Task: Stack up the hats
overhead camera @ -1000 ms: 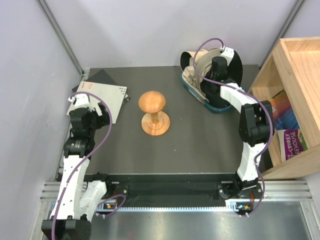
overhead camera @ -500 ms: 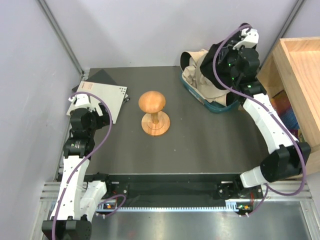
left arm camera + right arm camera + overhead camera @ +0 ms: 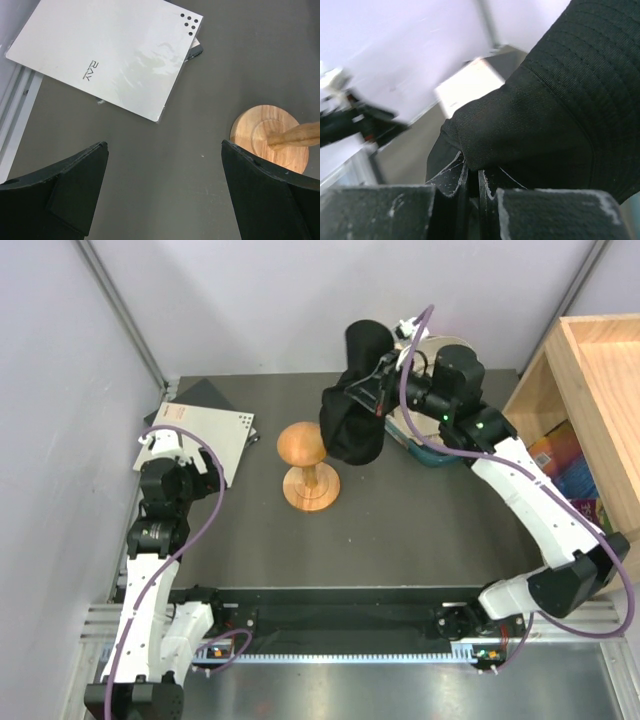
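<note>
My right gripper [image 3: 385,390] is shut on the black bucket hat [image 3: 355,405] and holds it in the air, just right of and above the mushroom-shaped wooden stand [image 3: 308,468]. In the right wrist view the black hat [image 3: 555,115] fills the middle and right of the frame, its fabric pinched between my fingers [image 3: 472,175]. Other hats are mostly hidden behind the right arm; a pale edge [image 3: 420,340] shows over the teal tub [image 3: 432,453]. My left gripper [image 3: 165,200] is open and empty above the dark table, left of the stand's base [image 3: 270,137].
A white booklet [image 3: 205,435] lies on a black sheet at the back left; it also shows in the left wrist view [image 3: 110,52]. A wooden shelf [image 3: 585,390] with books stands at the right edge.
The right arm has lifted the black hat out of the tub and swung it left, toward the wooden stand. The left arm has not moved.
</note>
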Available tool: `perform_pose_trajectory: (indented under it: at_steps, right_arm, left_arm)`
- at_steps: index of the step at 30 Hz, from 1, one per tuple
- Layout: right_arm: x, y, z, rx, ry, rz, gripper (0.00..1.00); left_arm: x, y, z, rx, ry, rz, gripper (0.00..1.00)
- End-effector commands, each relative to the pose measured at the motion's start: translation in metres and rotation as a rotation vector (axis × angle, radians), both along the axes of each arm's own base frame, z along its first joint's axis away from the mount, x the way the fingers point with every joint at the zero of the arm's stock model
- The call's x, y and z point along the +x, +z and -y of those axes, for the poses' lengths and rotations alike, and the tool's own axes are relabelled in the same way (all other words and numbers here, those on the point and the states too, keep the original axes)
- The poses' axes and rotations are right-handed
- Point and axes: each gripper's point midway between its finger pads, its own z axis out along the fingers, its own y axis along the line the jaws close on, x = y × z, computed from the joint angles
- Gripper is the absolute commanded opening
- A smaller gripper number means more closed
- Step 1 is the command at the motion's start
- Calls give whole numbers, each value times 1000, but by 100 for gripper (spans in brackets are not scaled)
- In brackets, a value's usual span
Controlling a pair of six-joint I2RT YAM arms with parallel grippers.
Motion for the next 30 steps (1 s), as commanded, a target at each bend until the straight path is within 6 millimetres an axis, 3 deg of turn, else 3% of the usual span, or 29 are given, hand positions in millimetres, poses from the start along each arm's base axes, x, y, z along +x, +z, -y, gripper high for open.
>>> perform_pose_trajectory:
  at_steps: [1, 3, 11, 17, 21, 25, 30]
  right_arm:
    - [-72, 71, -12, 46, 182, 176, 0]
    - [-84, 77, -15, 60, 209, 177, 0]
    - [-136, 74, -59, 87, 496, 139, 0]
    - [-153, 67, -89, 133, 659, 102, 0]
    - [-130, 40, -100, 85, 602, 49, 0]
    - [-94, -2, -111, -22, 523, 4, 0]
    - [-52, -28, -106, -49, 432, -66, 0]
  left_arm:
    - [1, 13, 0, -4, 1, 60, 99]
    - [1, 14, -1, -1, 3, 63, 99]
    - [-3, 18, -5, 9, 22, 75, 99]
    - [-8, 23, -6, 10, 33, 103, 99]
    - [-6, 21, -1, -1, 8, 96, 99]
    - [-5, 21, 0, -5, 3, 96, 99]
    - [-7, 23, -3, 1, 15, 102, 99]
